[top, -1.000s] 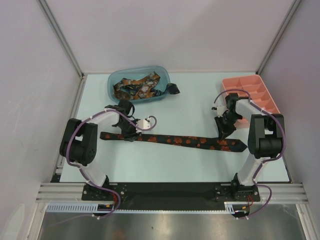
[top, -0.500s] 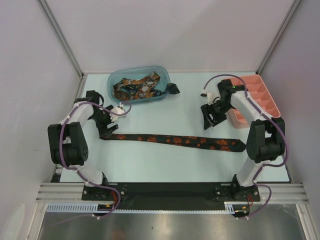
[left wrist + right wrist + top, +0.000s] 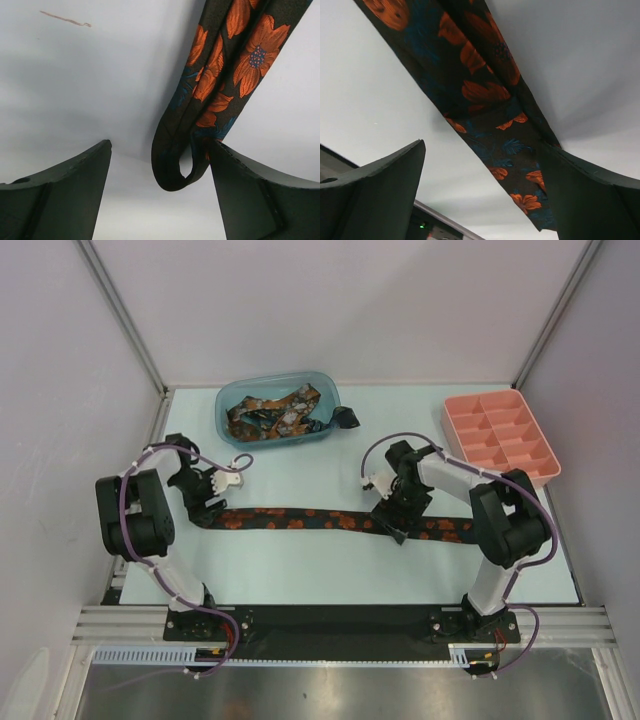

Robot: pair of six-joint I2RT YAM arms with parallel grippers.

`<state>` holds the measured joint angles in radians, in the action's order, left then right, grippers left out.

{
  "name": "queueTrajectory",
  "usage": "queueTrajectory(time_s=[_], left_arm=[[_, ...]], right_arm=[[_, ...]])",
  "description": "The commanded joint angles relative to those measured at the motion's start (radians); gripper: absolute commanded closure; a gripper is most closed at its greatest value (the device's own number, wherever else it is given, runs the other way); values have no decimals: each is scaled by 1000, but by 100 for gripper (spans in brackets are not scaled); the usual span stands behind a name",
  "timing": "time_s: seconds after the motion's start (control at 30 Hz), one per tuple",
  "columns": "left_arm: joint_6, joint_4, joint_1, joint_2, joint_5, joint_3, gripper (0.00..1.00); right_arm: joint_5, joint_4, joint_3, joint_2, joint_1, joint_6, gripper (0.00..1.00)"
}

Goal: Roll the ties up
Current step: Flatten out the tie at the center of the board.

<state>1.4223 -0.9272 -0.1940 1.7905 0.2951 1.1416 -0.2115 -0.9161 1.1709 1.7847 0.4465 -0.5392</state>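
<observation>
One tie [image 3: 300, 520], dark with orange-red flowers, lies stretched across the table from left to right. My left gripper [image 3: 203, 508] stands open at its left end. In the left wrist view that tie [image 3: 225, 75] ends in a small folded loop between the open left gripper [image 3: 160, 167], close to the right-hand finger [image 3: 250, 200]. My right gripper [image 3: 393, 525] is open over the tie right of its middle. In the right wrist view the tie [image 3: 485, 100] runs slantwise between the open right gripper [image 3: 482, 170], and the right-hand finger [image 3: 590, 200] overlaps its edge.
A blue bin [image 3: 330, 392] at the back left holds several more patterned ties, and a dark end [image 3: 346, 418] hangs over its right rim. A pink compartment tray [image 3: 497, 397] sits at the back right. The arm bases stand at the near edge.
Both grippers opened and let go of the tie. The right one rose toward the tray, then came down left near the tie's middle. The left one swung left to the tie's end.
</observation>
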Motion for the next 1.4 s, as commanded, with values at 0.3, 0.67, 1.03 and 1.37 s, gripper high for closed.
queueTrajectory(time_s=[0.3,0.67,1.03,1.37], left_arm=[[-45,-99,10,-25,140,110,16],[81,-56,133,-171,115,-71,0],[93,93,215,-68,81,-76,16],[72,7,215,-56,176,-14,52]], right_arm=[[193,204,-73,-24,-34,-251,38],[80,134,-63,-91,-45,-216,21],[-362,151,171,-53,-69,87,12],[-520,310,288,105,1,400,27]])
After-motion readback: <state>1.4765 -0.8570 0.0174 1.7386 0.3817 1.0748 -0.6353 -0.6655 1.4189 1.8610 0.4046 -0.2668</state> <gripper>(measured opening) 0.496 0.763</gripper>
